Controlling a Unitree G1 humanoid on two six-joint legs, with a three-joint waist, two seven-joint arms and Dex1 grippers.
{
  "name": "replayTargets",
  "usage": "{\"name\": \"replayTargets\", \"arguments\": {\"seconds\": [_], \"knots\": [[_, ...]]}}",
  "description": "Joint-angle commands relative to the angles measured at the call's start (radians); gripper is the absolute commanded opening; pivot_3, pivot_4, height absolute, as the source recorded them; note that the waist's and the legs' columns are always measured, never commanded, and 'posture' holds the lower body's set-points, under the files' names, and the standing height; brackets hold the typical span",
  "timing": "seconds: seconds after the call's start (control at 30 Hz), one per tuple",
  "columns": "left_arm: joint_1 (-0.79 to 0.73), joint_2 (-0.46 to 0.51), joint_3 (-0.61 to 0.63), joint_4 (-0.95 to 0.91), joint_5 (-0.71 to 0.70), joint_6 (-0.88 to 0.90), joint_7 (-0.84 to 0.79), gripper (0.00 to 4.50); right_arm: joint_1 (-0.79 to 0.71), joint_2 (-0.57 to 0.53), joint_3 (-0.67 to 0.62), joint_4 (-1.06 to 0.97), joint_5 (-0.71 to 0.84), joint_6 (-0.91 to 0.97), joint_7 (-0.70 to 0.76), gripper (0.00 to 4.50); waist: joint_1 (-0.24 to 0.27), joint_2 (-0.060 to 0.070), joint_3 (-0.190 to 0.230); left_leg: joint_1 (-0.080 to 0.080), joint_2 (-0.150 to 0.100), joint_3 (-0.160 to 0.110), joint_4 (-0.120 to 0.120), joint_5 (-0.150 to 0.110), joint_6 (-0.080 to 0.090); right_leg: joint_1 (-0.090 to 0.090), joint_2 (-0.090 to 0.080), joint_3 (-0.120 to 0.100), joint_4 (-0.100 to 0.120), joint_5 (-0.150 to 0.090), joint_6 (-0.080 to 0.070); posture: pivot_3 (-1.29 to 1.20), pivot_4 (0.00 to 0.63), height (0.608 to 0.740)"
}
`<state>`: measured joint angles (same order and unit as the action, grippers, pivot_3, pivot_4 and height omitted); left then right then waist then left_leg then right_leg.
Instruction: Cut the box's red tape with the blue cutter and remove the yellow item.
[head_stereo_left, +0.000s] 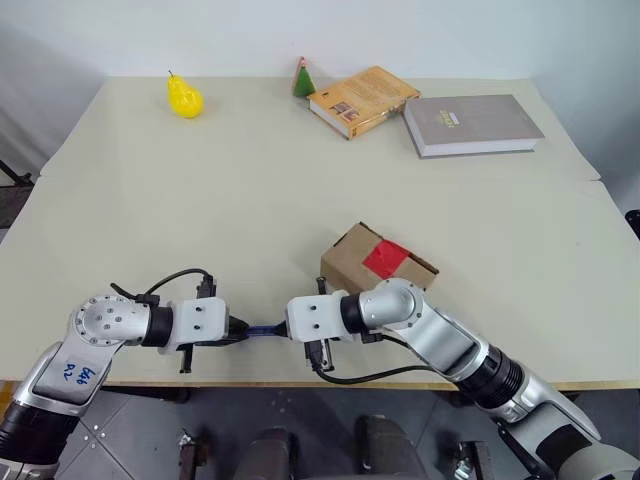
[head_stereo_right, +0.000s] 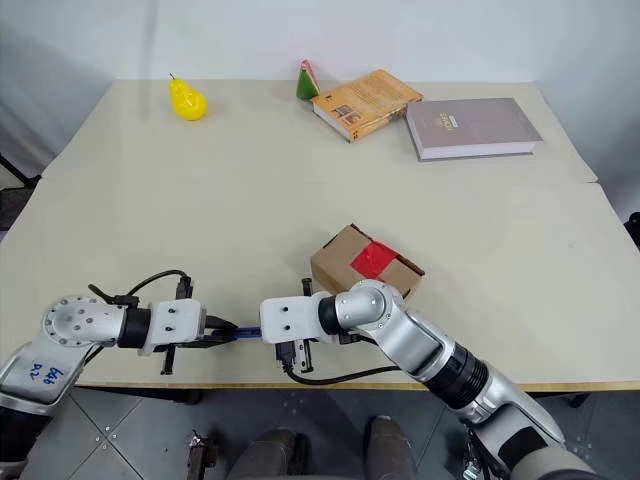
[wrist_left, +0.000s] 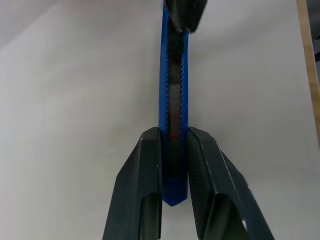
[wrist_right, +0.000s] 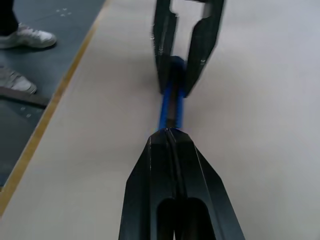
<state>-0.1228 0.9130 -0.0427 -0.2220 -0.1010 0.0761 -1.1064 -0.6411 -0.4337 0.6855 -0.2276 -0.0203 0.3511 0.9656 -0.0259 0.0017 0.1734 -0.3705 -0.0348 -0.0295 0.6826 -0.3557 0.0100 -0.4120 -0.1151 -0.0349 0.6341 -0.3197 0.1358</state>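
Now the blue cutter (wrist_left: 173, 100) hangs between both arms near the surface's (head_stereo_left: 250, 200) front edge: the left end effector (wrist_left: 174, 150) clamps one end, the right end effector (wrist_right: 172, 135) is pinched tight on the other. The box (head_stereo_left: 352, 262) with its red tape (head_stereo_left: 385, 259) sits just behind the right wrist, still sealed. This looks like a handover or blade extension; next, one arm should let go before the cutting starts

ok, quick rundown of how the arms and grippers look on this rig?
Both arms are silver-grey metal with round joint housings, black bands and white wrist blocks. Loose black cables loop at each wrist. The left arm carries blue handwritten marks. Left gripper and right gripper each have two black, angular, tapering fingers.
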Motion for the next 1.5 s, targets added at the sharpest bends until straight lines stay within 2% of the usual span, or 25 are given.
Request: {"name": "replayTargets", "arguments": {"seconds": [0.03,0.2,0.43,0.8,1.07,1.5], "knots": [[0.022,0.0,-0.032,-0.013,0.009,0.01,-0.008,0.39,0.004,-0.022,0.008,0.005,-0.033,-0.056,0.04,0.03,0.0,0.0,0.0,0.0,0.0,0.0,0.0,0.0,0.0,0.0,0.0,0.0,0.0,0.0,0.0,0.0,0.15,0.74],[0.02,0.004,-0.037,-0.012,0.011,0.016,-0.014,0.39,0.008,-0.018,-0.021,0.045,-0.046,-0.104,0.046,0.03,-0.001,0.0,0.0,0.001,0.0,0.0,0.0,0.0,0.0,0.0,0.0,-0.001,0.001,0.0,0.0,0.0,0.15,0.74],[0.01,0.005,-0.049,0.015,0.025,0.006,-0.017,0.39,0.007,0.014,-0.124,0.042,0.031,-0.109,0.056,0.03,-0.001,0.0,0.0,0.001,0.0,-0.001,0.001,0.0,0.0,0.0,0.0,-0.002,0.002,0.0,0.0,0.0,0.15,0.74],[-0.004,0.004,-0.056,0.029,0.024,0.006,-0.022,0.39,0.039,-0.017,-0.103,0.111,-0.018,-0.171,0.11,0.03,0.0,0.0,0.0,0.001,0.0,-0.001,0.001,0.0,0.0,0.001,-0.001,-0.002,0.002,0.0,0.0,0.0,0.15,0.74],[-0.006,0.004,-0.048,0.04,0.018,0.019,-0.019,0.39,0.043,0.005,-0.095,0.126,-0.019,-0.178,0.135,0.03,-0.001,0.0,0.0,0.002,0.0,-0.001,0.001,0.0,0.0,0.002,0.0,-0.002,0.002,0.0,0.0,0.0,0.15,0.74],[-0.028,-0.009,-0.052,0.035,-0.002,0.039,-0.039,0.39,-0.021,0.151,-0.059,0.309,-0.071,-0.271,0.115,0.03,-0.003,0.001,-0.001,0.003,0.0,-0.001,0.001,0.001,0.0,0.002,0.0,-0.002,0.003,0.0,0.0,0.0,0.15,0.74]]}}
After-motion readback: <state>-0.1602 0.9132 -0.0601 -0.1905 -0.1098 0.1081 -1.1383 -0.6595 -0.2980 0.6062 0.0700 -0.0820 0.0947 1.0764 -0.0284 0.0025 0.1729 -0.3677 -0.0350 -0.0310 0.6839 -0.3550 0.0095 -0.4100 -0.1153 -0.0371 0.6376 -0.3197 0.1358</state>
